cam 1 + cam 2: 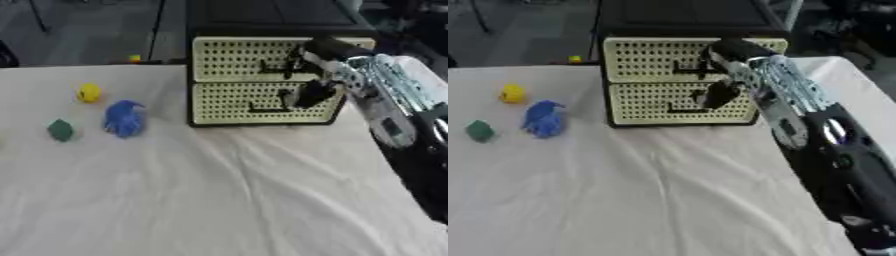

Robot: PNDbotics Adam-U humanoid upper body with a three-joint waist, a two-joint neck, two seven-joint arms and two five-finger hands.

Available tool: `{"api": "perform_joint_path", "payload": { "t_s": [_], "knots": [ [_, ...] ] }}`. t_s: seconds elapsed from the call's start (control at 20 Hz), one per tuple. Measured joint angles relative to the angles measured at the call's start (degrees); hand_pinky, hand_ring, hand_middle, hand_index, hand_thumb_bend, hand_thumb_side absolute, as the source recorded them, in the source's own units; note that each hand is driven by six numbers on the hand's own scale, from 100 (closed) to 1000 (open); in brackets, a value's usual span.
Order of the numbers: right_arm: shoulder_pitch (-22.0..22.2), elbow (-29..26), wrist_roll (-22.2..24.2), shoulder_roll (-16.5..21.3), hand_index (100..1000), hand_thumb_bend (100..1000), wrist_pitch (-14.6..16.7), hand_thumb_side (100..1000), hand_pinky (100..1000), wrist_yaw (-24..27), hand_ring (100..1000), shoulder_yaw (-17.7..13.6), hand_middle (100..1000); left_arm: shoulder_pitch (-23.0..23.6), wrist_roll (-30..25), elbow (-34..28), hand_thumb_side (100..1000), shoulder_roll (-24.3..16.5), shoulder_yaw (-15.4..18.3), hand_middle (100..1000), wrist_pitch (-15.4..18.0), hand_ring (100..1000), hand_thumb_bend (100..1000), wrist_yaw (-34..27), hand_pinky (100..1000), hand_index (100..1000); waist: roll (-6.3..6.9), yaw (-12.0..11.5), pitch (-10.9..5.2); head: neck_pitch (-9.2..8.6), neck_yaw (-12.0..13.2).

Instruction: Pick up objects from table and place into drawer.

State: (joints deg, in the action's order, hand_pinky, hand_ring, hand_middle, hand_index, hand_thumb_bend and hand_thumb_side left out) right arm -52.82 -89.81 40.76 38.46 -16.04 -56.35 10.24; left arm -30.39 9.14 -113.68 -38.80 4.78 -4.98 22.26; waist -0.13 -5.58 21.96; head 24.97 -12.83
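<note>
White cloth-covered surface (227,200), wrinkled. Three small objects sit at its far left: one yellow toy (88,93), one blue toy (123,118), one green piece (60,130). Yellow is farthest back, blue just right of and nearer than it, green left of blue and apart from it. Blue toy's long axis runs roughly far-to-near, narrow tip up toward the far right; the other two are too compact to tell a direction. Cabinet (262,80) stands at the far centre of the surface, black frame, two cream perforated drawers stacked: top drawer (245,59), bottom drawer (241,102), each with a dark handle, both appear closed. Right hand (719,92) comes in from the right edge, arm running diagonally across the cabinet's right front, dark fingers at the top drawer's handle; whether they're clenched on it cannot be told. Arm blocks the drawers' right part. Nothing lies between toys and cabinet. A small coloured bit (134,58) shows behind the surface's far edge.
</note>
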Motion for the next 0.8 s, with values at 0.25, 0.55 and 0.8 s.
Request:
{"api": "perform_joint_path", "payload": {
  "t_s": [0.25,0.55,0.8],
  "knots": [
    [2.87,-4.6,1.09,1.24,548,291,-0.13,252,100,0.0,100,0.04,100,0.0,0.22,0.0,989,0.0,0.04,850,0.01,791,264,-0.02,713,961,0.0,0.19,0.0,0.01,0.23],
    [7.0,-10.69,2.19,2.76,546,284,-0.71,252,100,0.0,100,0.01,100,-0.09,0.43,0.0,988,0.0,0.2,851,0.0,791,263,-0.02,713,961,0.04,0.42,0.0,0.01,0.66],
    [11.12,-17.02,2.75,3.99,539,288,-1.68,263,100,0.68,100,-0.37,100,-0.25,0.81,0.0,988,0.0,0.46,850,-0.07,791,263,-0.02,713,961,0.13,0.77,0.04,0.01,1.0]
  ]
}}
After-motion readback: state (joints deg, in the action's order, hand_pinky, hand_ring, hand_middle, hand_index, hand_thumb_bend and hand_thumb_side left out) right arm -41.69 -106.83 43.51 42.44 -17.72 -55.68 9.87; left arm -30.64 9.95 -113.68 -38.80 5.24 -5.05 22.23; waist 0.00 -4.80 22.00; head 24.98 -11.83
